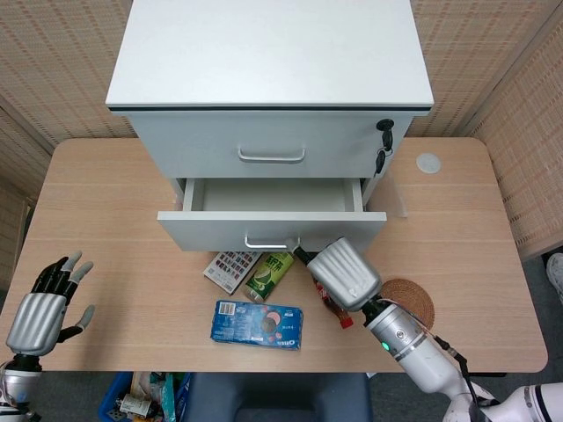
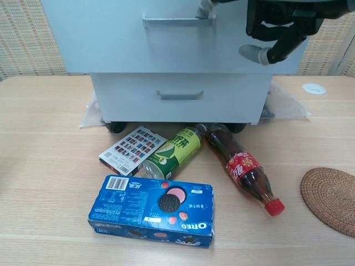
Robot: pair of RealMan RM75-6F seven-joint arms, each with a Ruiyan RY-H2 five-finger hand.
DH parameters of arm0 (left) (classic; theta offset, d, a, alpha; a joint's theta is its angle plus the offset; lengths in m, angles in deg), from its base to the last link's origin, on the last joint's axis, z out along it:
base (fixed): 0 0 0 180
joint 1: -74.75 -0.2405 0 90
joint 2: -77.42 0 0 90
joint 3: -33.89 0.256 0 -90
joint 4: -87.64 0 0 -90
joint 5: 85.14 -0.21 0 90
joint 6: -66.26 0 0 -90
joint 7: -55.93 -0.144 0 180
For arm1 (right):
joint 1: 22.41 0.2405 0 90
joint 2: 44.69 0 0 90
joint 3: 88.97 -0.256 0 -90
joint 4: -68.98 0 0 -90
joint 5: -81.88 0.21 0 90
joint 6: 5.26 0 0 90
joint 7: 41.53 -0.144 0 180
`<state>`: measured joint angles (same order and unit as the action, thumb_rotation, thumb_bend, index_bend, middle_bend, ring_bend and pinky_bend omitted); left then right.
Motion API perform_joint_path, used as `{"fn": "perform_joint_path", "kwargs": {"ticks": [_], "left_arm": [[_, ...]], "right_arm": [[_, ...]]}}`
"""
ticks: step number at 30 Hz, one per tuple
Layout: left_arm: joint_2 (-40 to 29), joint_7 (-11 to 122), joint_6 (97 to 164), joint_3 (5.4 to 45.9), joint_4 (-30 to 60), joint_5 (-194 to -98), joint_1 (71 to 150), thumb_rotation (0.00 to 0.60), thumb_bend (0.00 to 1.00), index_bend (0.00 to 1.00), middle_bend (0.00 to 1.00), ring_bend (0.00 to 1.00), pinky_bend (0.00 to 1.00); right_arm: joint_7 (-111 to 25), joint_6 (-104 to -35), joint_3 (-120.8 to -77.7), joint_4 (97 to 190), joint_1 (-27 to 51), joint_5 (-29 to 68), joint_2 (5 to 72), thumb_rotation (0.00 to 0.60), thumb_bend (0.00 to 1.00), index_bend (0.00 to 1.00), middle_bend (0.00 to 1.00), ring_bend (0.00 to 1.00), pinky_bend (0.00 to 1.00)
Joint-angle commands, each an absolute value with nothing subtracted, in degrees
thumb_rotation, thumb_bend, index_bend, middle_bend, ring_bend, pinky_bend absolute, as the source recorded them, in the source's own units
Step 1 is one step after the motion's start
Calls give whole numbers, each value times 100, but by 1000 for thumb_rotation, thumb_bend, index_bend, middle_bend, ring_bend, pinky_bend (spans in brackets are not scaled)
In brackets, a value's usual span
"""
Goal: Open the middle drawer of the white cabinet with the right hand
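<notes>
The white cabinet [image 1: 268, 53] stands at the back of the table. Its middle drawer [image 1: 271, 229] is pulled out, and the inside looks empty in the head view. My right hand [image 1: 345, 272] is just in front of the drawer's right half, with a finger hooked on the right end of the metal handle [image 1: 268, 243]. In the chest view the drawer front [image 2: 111, 33] fills the top, and the right hand [image 2: 283, 25] hangs at its right with dark fingers curled. My left hand [image 1: 48, 303] rests open near the table's front left edge.
Under the open drawer lie a card box [image 1: 232, 266], a green can [image 1: 269, 273] and a cola bottle [image 2: 244, 169]. A blue Oreo box [image 1: 258, 323] lies nearer the front. A woven coaster [image 1: 412, 300] sits on the right. Keys [image 1: 383, 141] hang from the top drawer's lock.
</notes>
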<state>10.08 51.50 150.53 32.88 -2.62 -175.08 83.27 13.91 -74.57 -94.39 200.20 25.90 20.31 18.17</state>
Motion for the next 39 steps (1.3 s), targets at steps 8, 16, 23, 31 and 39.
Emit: {"fn": "perform_joint_path", "kwargs": {"ticks": [8, 16, 23, 31, 39], "left_arm": [[1017, 5154, 15041, 3286, -249, -17497, 8331, 600, 356, 122, 35, 40, 105], [1013, 5144, 15048, 3289, -230, -17497, 8325, 600, 356, 122, 35, 40, 105], [1005, 5140, 15060, 3291, -219, -17507, 8321, 600, 356, 122, 36, 40, 105], [1007, 5140, 15080, 3294, -215, -17505, 8306, 600, 356, 122, 35, 40, 105], [1019, 5138, 15103, 3291, -216, -17506, 8292, 600, 356, 122, 35, 40, 105]], "right_arm": [[1494, -7433, -9334, 20216, 2538, 1886, 1757, 600, 442, 179, 882, 903, 901], [1558, -7422, -9237, 20336, 2472, 1731, 1735, 600, 442, 179, 882, 903, 901], [1533, -7361, -9119, 20397, 2383, 1388, 1728, 600, 442, 179, 882, 903, 901], [1436, -7291, -9017, 20397, 2245, 951, 1707, 600, 442, 179, 882, 903, 901], [1243, -7326, -8964, 20397, 2043, 389, 1661, 600, 442, 179, 882, 903, 901]]}}
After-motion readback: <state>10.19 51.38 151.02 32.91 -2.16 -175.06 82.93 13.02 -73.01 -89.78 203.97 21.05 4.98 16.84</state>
